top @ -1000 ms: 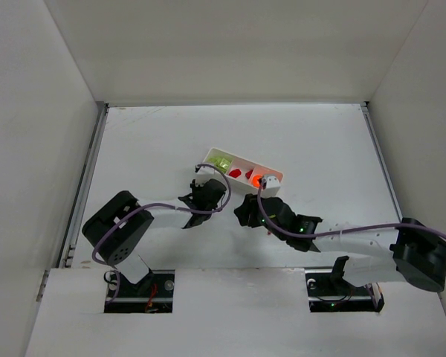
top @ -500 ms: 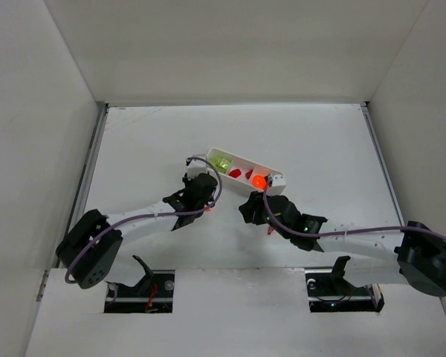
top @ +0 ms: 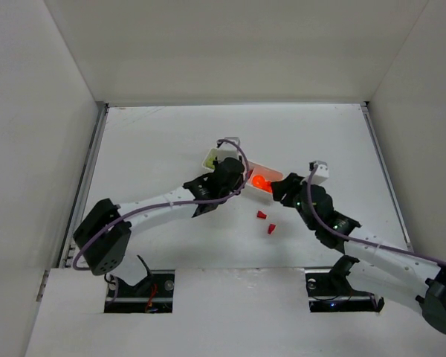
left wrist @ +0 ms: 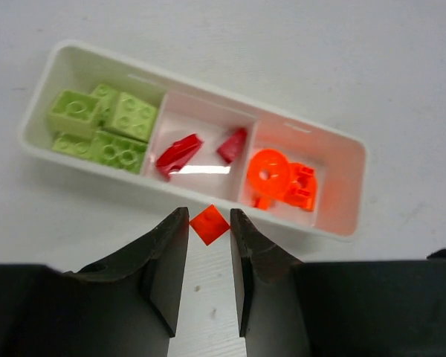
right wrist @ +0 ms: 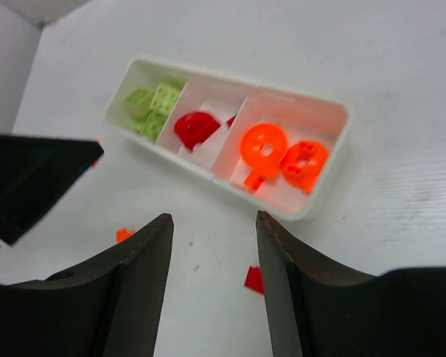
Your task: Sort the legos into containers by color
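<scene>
Your tray (left wrist: 334, 227) is one long, shallow white plastic box, glossy, w/ rounded corners and thin dividers making three square bays. From the left wrist cam, the left bay holds pale green studded blocks (left wrist: 104, 126), the mid bay two dark red wedge-shaped bits (left wrist: 180, 152), and the right bay bright orange pcs (left wrist: 276, 177), one a ring w/ a hole. The left gripper (left wrist: 209, 223) has its black fingers nearly together, pinching a small flat orange-red tile (left wrist: 209, 225) held cornerwise like a diamond, just at the tray's near wall by the mid bay. The right gripper (right wrist: 212, 223) stands wide w/ nothing between its fingers, off the tray's orange end. Two small red loose pcs (top: 261, 215) lie on the matte white table (top: 156, 141), on the near side of the tray and apart from it. Vs. a sec ago: your left arm has risen and moved right, putting its gripper over the tray's middle. The right gripper has swung right, off the spot where those loose pcs now show. The tray hasn't shifted.
</scene>
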Motion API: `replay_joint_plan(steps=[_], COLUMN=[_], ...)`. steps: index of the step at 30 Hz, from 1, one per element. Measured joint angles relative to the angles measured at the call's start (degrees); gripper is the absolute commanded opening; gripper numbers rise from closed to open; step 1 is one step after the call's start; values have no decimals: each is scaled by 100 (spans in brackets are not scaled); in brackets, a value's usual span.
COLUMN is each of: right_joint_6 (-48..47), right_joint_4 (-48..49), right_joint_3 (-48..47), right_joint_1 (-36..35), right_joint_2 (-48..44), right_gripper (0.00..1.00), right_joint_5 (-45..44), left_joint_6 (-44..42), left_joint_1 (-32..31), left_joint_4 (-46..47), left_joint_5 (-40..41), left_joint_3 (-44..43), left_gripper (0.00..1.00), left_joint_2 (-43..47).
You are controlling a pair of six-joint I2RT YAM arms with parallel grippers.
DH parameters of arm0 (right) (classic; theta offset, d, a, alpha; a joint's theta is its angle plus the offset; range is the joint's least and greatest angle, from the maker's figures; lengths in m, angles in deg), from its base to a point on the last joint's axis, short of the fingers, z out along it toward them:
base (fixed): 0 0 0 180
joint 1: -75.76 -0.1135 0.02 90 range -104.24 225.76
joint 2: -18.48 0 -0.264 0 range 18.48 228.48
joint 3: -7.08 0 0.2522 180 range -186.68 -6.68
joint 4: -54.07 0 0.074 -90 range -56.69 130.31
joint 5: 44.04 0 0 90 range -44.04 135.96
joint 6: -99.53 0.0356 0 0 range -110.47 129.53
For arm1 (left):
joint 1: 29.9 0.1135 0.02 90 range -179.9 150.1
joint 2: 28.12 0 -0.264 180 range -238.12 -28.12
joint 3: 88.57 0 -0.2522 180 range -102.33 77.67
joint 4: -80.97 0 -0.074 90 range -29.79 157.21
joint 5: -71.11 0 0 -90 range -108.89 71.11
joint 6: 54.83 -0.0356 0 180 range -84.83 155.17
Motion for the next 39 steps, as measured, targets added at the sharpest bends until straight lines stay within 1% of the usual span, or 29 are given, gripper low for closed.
replay_joint_plan(steps=[5,9,11,13,15,18,20,23,25,27,29,31,32,34,35,39], right_joint_6=[87,127,151,175,197,221,221,221,225,229,256,280,289,367,417,590], right_joint_4=[-116,-170,-197,-232,-238,-234,-234,-234,-236,-240,-262,-343,-378,-485,-535,-706], right_joint_3=[170,402,525,603,632,634,634,634,634,634,625,584,549,448,398,245], right_joint_1=[809,1067,1130,1152,1152,1152,1152,1141,1069,863,529,105,-98,-505,-660,-896], right_joint_2=[-426,-634,-739,-831,-894,-931,-925,-892,-828,-697,-483,-162,24,417,592,1134], right_gripper=[56,56,56,56,58,63,64,61,54,43,40,41,44,61,66,73], right_joint_5=[-35,11,35,68,85,94,103,105,103,103,109,120,129,127,120,63], left_joint_6=[-28,-50,-55,-61,-70,-85,-92,-103,-114,-136,-157,-177,-181,-190,-190,-186], left_joint_1=[-326,-415,-415,-415,-415,-413,-400,-367,-330,-284,-219,-114,-50,116,221,651], left_joint_4=[57,72,85,87,83,79,79,103,103,122,153,192,223,286,341,479], left_joint_5=[-153,-295,-350,-393,-448,-485,-494,-501,-501,-503,-507,-505,-507,-501,-496,-452], left_joint_3=[-785,-1246,-1427,-1591,-1757,-1902,-1923,-1939,-1937,-1871,-1633,-1252,-1054,-595,-323,671], left_gripper=[26,26,26,28,34,40,45,46,46,46,46,46,46,46,46,47], left_joint_2=[-933,-1596,-1875,-2114,-2321,-2487,-2505,-2505,-2500,-2417,-2138,-1657,-1388,-765,-420,734])
